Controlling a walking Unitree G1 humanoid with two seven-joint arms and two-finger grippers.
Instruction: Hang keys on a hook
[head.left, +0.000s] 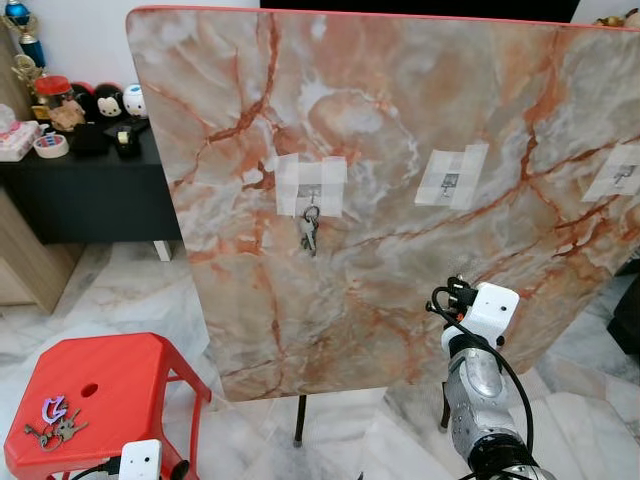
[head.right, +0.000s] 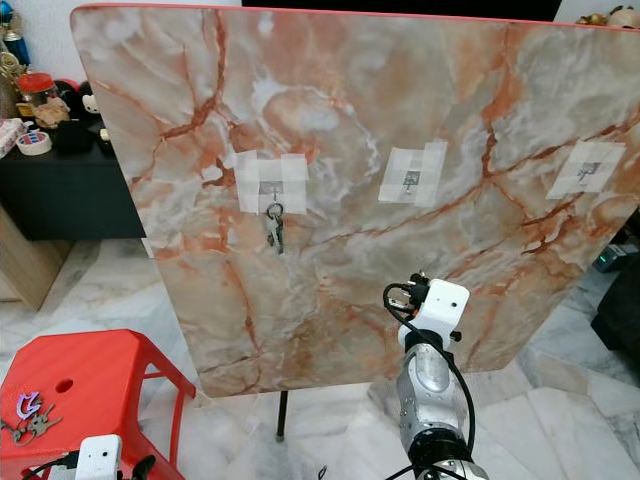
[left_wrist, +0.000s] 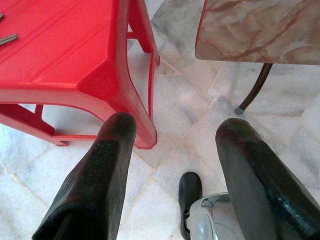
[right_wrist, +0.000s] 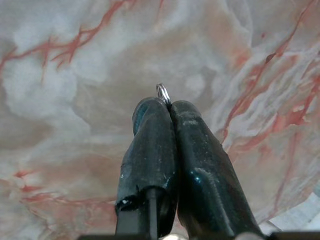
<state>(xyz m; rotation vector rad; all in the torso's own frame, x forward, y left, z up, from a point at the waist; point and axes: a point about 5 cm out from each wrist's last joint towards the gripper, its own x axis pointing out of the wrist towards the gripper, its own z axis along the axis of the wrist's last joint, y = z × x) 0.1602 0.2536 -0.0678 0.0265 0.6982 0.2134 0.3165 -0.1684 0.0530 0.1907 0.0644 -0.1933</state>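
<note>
At near left a red stool (head.left: 120, 385) carries spare keys (head.left: 55, 428); the left gripper (left_wrist: 172, 150) hangs spread beside it. One bunch (head.left: 310, 232) hangs on the marble board's (head.left: 400, 120) left hook (head.left: 311, 190). The right gripper (right_wrist: 167, 107) pinches a key ring (right_wrist: 163, 93) before the board, below the free middle hook (head.left: 449, 181).

Your right arm is raised forward, its hand (right_wrist: 169, 107) with both fingers pressed together on a small metal ring (right_wrist: 162, 92). Your left hand (left_wrist: 175, 150) hangs low, fingers spread apart.

Silver right arm (head.left: 480, 390), white wrist block, black looping cable, black fingers (right_wrist: 150, 165).
</note>
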